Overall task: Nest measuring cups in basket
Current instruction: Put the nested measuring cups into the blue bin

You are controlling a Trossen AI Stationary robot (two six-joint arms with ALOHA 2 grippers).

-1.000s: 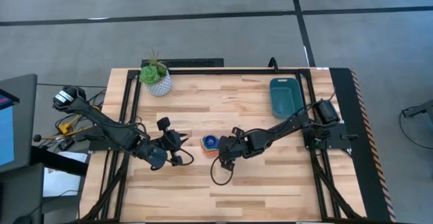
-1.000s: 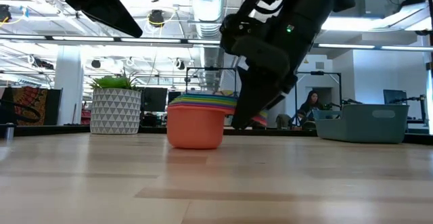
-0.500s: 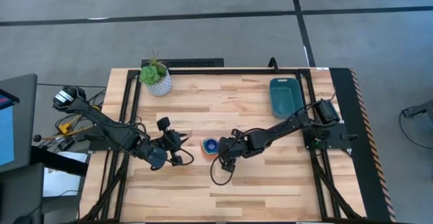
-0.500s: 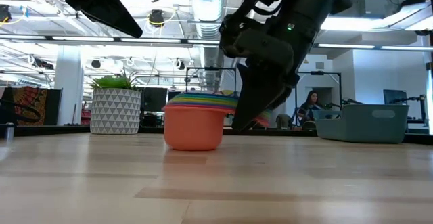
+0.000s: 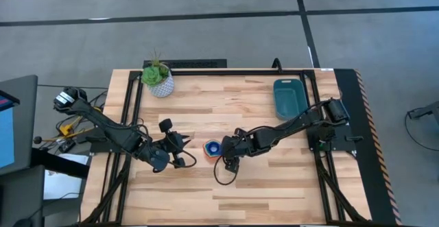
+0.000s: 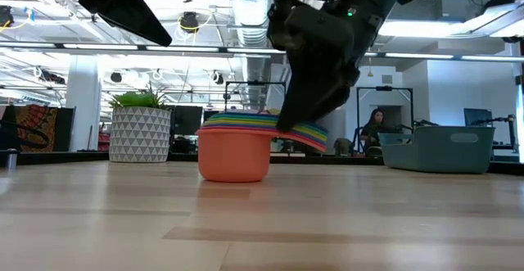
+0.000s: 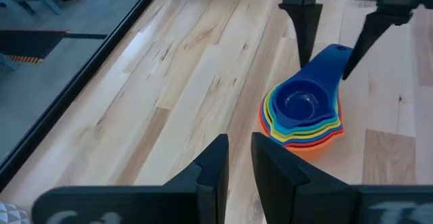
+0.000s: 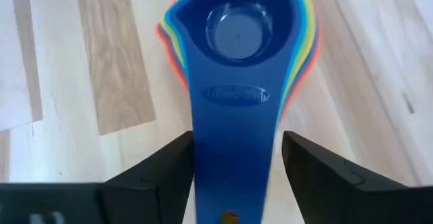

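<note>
Cups (image 5: 214, 147) (image 6: 237, 144) (image 7: 302, 112) (image 8: 238, 31) nested in one stack, standing on the bare table (image 5: 260, 186) near its middle, not in the basket. Orange cup outermost at the bottom, touching the wood; rainbow rims layered above it; blue cup on top with its handle lying over the other handles, pointing toward the right arm.

Right gripper (image 5: 228, 153) (image 7: 333, 31) (image 8: 237, 176) at the handle end of the stack. Fingers (image 8: 166, 166) spread apart, one on each side of the blue handle, with a gap showing only between the right-hand finger and the handle's edge in the right wrist view. Not clamped. In the low view the gripper body (image 6: 323, 42) hangs over the handles, which fan out beyond the orange bowl.

Left gripper (image 5: 180, 151) (image 7: 237, 166) just beside the stack on the other side, apart from it, pointing at it. Fingers narrow, a slim gap between them, nothing held.

Basket (image 5: 289, 97) (image 6: 438, 148) well apart from the stack, by the table's far right edge, upright on the wood.

Plant pot (image 5: 160, 79) (image 6: 139, 132) at the far left corner, well apart from everything.

Person (image 6: 375, 128) in the room behind the table, seen in the low view.
</note>
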